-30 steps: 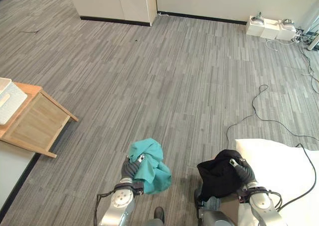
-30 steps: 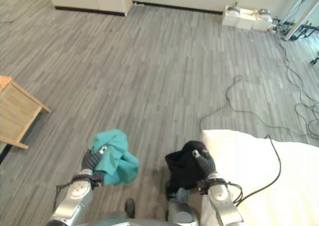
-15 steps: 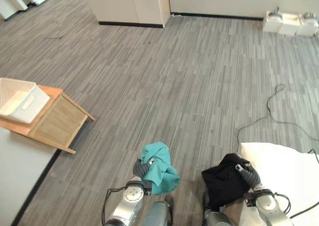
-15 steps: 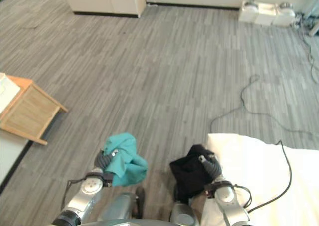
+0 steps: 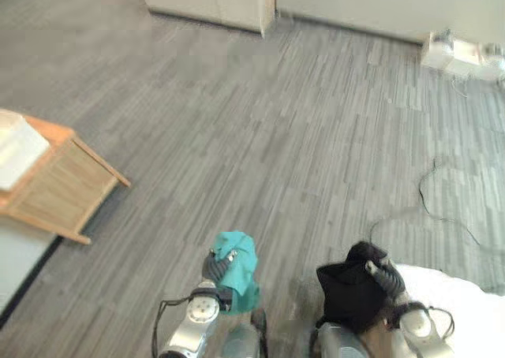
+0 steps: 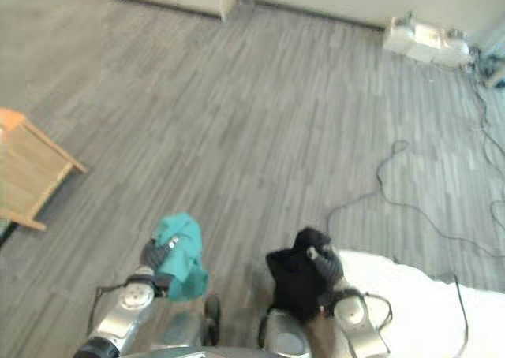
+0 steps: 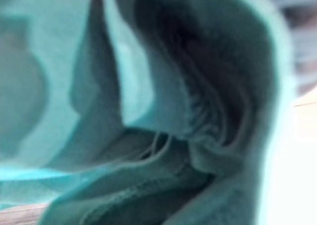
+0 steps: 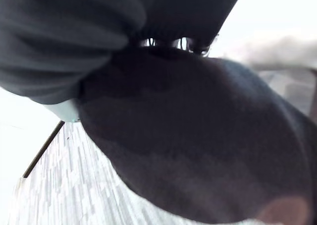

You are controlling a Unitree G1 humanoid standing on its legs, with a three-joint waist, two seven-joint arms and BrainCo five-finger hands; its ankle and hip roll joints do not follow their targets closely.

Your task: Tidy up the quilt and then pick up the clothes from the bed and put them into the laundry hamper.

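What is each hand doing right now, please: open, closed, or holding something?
Left hand: shut on the bunched teal cloth garment.
Right hand: shut on the crumpled black cloth garment.

A wooden table (image 5: pixel 59 192) is standing on the floor (image 5: pixel 260 129) at far left; the bed (image 6: pixel 426 311) is lying at lower right.

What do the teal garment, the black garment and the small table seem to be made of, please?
Teal garment: soft matte knit, probably cotton; it folds loosely and shows a stitched hem. Black garment: soft matte cloth, bunched; weave unclear. Table: light wood, going by its tan colour.
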